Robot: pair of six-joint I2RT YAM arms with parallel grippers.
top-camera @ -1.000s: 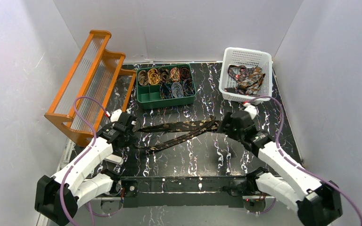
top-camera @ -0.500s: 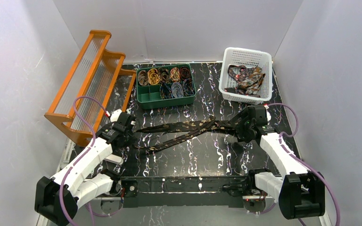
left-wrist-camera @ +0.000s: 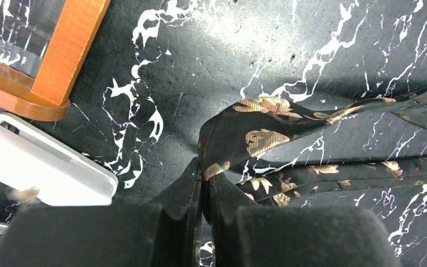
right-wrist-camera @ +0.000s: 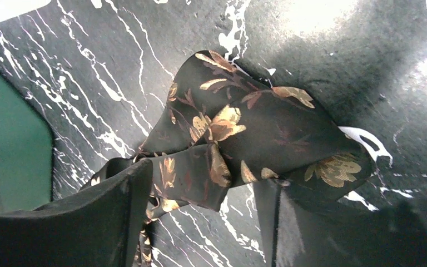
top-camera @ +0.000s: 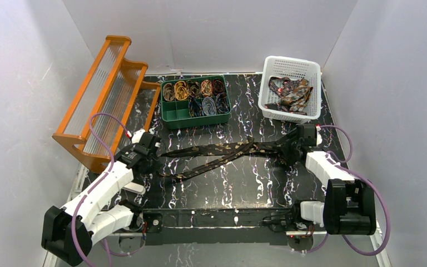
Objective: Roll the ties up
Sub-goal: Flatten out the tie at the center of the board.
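Note:
A dark tie (top-camera: 222, 149) with tan and gold flowers lies stretched across the middle of the table, doubled back, with a second strand running to the lower left. My left gripper (top-camera: 149, 151) is shut on its left end; in the left wrist view the jaws (left-wrist-camera: 204, 167) pinch the folded fabric (left-wrist-camera: 261, 139). My right gripper (top-camera: 289, 150) is at the tie's right end. In the right wrist view its fingers (right-wrist-camera: 203, 178) stand wide apart, and the tie's wide end (right-wrist-camera: 244, 122) lies across the gap and over the right finger.
A green tray (top-camera: 197, 119) with several rolled ties stands at the back centre; its corner shows in the right wrist view (right-wrist-camera: 11, 144). A white basket (top-camera: 267, 83) holding loose ties is at the back right. An orange rack (top-camera: 108, 92) stands on the left.
My right arm has moved a little to the right and come down at the tie's right end, its gripper still open. The left gripper has stayed in place.

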